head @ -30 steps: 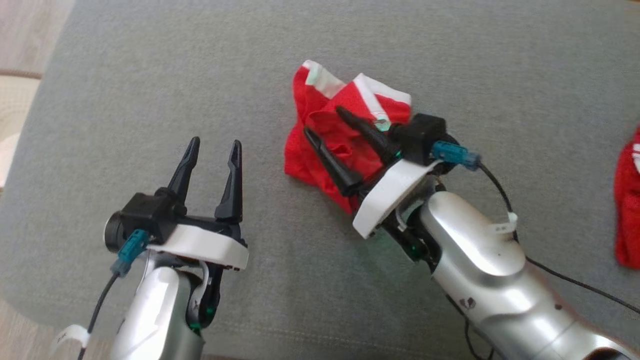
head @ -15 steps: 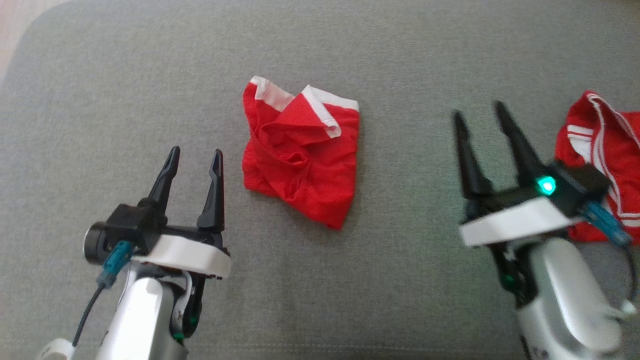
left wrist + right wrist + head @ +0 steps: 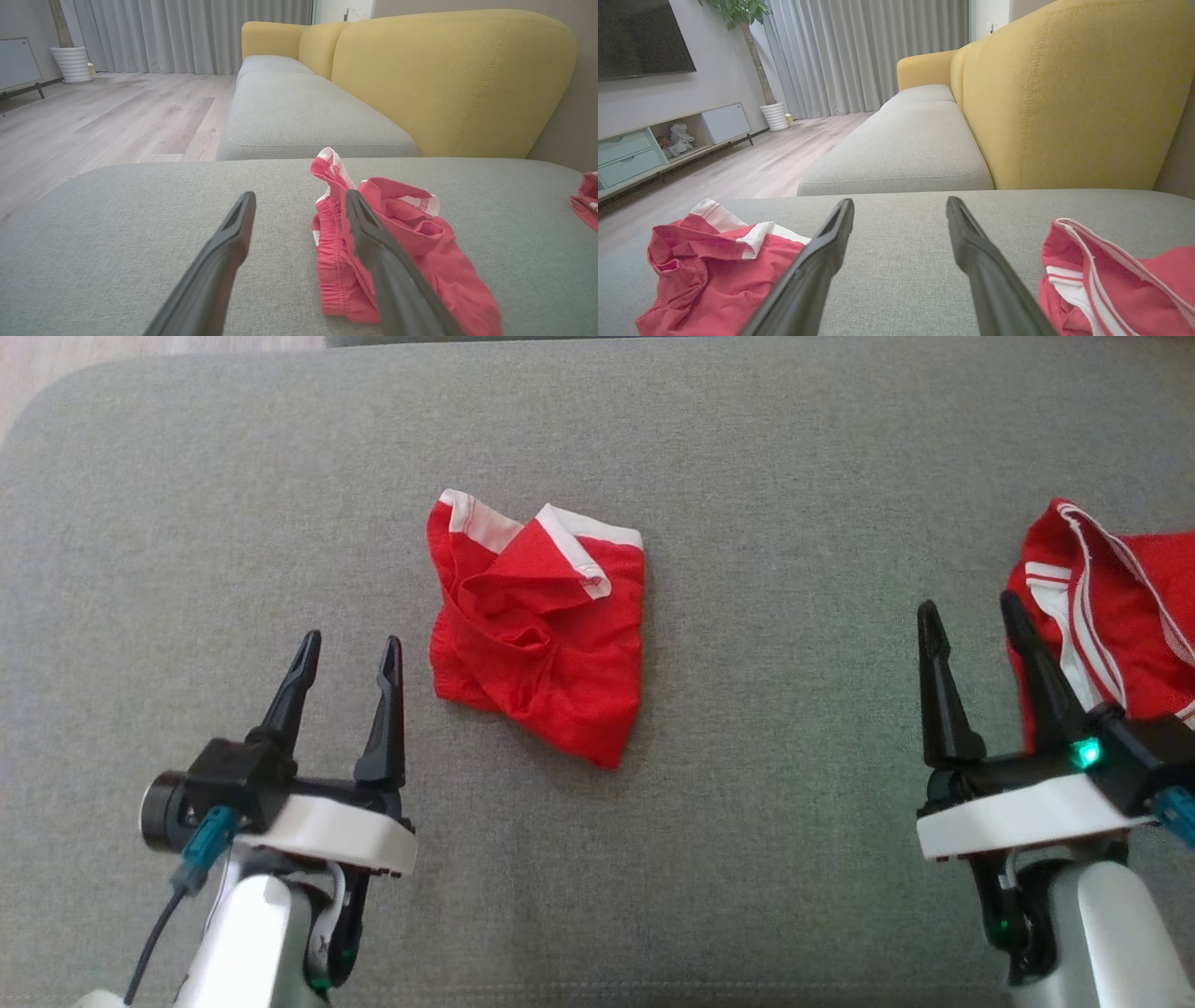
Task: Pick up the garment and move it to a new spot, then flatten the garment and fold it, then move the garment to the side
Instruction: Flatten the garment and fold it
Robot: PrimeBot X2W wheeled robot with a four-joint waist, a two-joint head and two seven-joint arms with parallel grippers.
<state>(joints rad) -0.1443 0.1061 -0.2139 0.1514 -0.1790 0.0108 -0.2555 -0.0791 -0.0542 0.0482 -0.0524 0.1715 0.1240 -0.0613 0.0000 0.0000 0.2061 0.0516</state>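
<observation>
— How many pieces of clothing are counted on the grey cushion [image 3: 747,457]?

— Two are counted. One garment [image 3: 546,644], red with white trim, is seen lying bunched and partly folded near the middle of the cushion. One striped red cloth [image 3: 1130,607] is seen at the right edge, well apart from it.

— And the grippers?

— Two are counted, each with two dark fingers. The left gripper [image 3: 352,642] is held with its fingers spread wide, just to the left of the garment and clear of it, and nothing is gripped. The right gripper [image 3: 968,607] is likewise spread wide and empty. The striped red cloth is found just beside its right finger, and whether they touch cannot be told.

— What is found in the way?

— The garment is placed between the two grippers, nearer the left one. In the left wrist view, part of it is hidden behind that gripper's right finger.

— What else is seen around?

— One yellow sofa [image 3: 448,79] with grey seats is seen beyond the cushion. A wooden floor [image 3: 117,116], grey curtains [image 3: 187,32] and one white planter [image 3: 71,63] are seen further off. In the right wrist view, one dark screen [image 3: 640,37] is seen on the wall, with one low cabinet [image 3: 644,149] set beneath it.
</observation>
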